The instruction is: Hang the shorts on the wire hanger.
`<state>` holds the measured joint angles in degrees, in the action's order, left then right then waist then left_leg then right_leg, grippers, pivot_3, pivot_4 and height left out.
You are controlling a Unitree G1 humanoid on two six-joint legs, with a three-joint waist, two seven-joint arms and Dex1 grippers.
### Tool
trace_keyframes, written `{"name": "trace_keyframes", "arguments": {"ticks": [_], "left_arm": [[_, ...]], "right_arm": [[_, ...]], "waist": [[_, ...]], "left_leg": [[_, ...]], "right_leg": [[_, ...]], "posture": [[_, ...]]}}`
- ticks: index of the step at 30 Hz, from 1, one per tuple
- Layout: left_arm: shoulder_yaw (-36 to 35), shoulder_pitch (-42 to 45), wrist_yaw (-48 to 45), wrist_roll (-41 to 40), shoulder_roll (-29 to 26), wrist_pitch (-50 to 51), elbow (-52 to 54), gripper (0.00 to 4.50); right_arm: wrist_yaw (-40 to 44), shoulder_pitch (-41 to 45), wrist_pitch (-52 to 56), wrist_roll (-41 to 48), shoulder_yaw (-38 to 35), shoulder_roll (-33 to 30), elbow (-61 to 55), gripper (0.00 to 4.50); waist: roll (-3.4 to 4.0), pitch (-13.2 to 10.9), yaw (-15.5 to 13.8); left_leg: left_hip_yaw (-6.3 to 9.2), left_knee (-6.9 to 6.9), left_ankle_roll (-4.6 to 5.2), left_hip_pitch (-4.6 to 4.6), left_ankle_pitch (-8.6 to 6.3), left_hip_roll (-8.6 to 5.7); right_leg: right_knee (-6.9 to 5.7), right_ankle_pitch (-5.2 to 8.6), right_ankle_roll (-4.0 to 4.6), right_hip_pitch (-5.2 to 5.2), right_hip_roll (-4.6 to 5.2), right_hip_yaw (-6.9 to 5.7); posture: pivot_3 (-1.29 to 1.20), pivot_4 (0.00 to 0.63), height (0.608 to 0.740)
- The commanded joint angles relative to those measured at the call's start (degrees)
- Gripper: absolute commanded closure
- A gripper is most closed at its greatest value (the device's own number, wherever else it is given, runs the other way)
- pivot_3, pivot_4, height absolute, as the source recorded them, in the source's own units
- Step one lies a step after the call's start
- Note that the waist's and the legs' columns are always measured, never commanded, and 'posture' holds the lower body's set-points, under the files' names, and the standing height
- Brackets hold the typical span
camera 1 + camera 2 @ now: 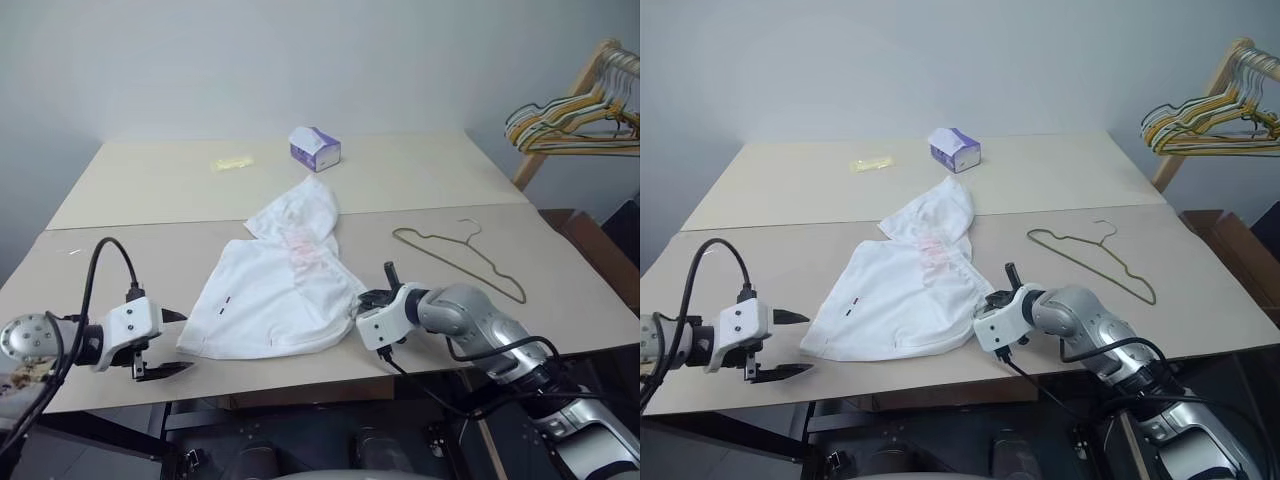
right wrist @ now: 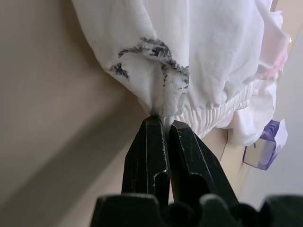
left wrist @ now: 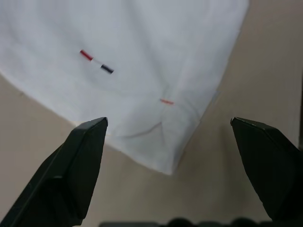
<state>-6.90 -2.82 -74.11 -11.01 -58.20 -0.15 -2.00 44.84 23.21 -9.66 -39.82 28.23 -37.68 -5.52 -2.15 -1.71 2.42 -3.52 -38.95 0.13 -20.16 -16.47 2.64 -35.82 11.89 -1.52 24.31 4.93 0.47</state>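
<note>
a: where do the shorts (image 1: 275, 290) lie?

b: rumpled near the middle of the counter (image 1: 150, 180), with the gathered waistband and a faint pink stain toward the far side and a small red tag on the near leg.

a: and the wire hanger (image 1: 462, 258)?

b: flat on the counter at about 3 o'clock from the shorts, well apart from them, with its silvery hook pointing to 12 o'clock.

a: what does the right gripper (image 2: 165, 130) do?

b: it sits at the shorts' 4 o'clock edge, fingers pressed together on a pinch of the white cloth by the elastic waistband.

a: the left gripper (image 3: 168, 130)?

b: it hangs at the shorts' 8 o'clock corner, fingers spread wide, holding nothing and just clear of the hem.

a: anything else?

b: a small purple box (image 1: 315, 148) and a yellowish scrap (image 1: 233, 163) at the far 12 o'clock part of the counter, and a bunch of hangers (image 1: 575, 115) on a wooden rack at 2 o'clock.
</note>
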Motion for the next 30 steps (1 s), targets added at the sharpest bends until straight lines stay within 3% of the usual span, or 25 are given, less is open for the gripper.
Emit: {"name": "trace_keyframes", "arguments": {"ticks": [1,7,21,26,30], "left_arm": [[3.2,4.6,-1.9,2.1,-0.5,-3.5,-4.7,0.0],[9.3,11.6,-4.1,5.6,0.6,-5.4,-11.7,0.0],[15.8,17.4,-5.6,10.7,1.1,-8.7,-18.7,4.41],[13.7,15.9,-2.5,10.8,0.2,-9.0,-17.3,4.49],[11.5,13.0,2.2,13.0,-2.8,-7.7,-14.1,4.49]], "right_arm": [[-1.4,1.1,1.2,-0.1,-2.2,0.8,0.0,4.49],[-1.6,0.5,1.7,0.0,-2.5,0.8,-0.4,4.49],[-1.4,-0.3,3.3,0.4,-3.1,0.6,-1.7,4.5],[1.4,-1.4,6.8,0.9,-3.8,0.6,-3.8,4.5],[9.0,-3.2,8.2,1.9,-4.8,-4.5,-9.5,4.5]], "waist": [[0.0,0.0,0.0],[-0.02,0.0,0.1],[0.09,0.1,0.2],[0.1,0.1,0.2],[0.11,0.1,0.1]], "left_leg": [[0.0,0.0,0.0,0.0,0.0,0.0],[0.01,-0.01,0.0,-0.03,0.0,-0.01],[0.01,-0.02,0.0,0.11,0.0,-0.01],[0.0,-0.02,0.0,0.1,0.0,-0.01],[0.01,-0.02,0.0,0.11,0.0,0.0]], "right_leg": [[0.0,0.0,0.0,0.0,0.0,0.0],[0.0,-0.01,-0.01,0.01,0.0,0.0],[-0.09,0.0,-0.01,-0.09,0.0,0.02],[-0.1,0.01,-0.03,-0.07,0.0,0.05],[-0.12,0.01,-0.04,-0.06,0.0,0.05]], "posture": [[0.0,0.0,0.74],[-0.02,0.0,0.74],[-0.03,0.0,0.74],[-0.03,0.0,0.74],[-0.03,0.0,0.74]]}}
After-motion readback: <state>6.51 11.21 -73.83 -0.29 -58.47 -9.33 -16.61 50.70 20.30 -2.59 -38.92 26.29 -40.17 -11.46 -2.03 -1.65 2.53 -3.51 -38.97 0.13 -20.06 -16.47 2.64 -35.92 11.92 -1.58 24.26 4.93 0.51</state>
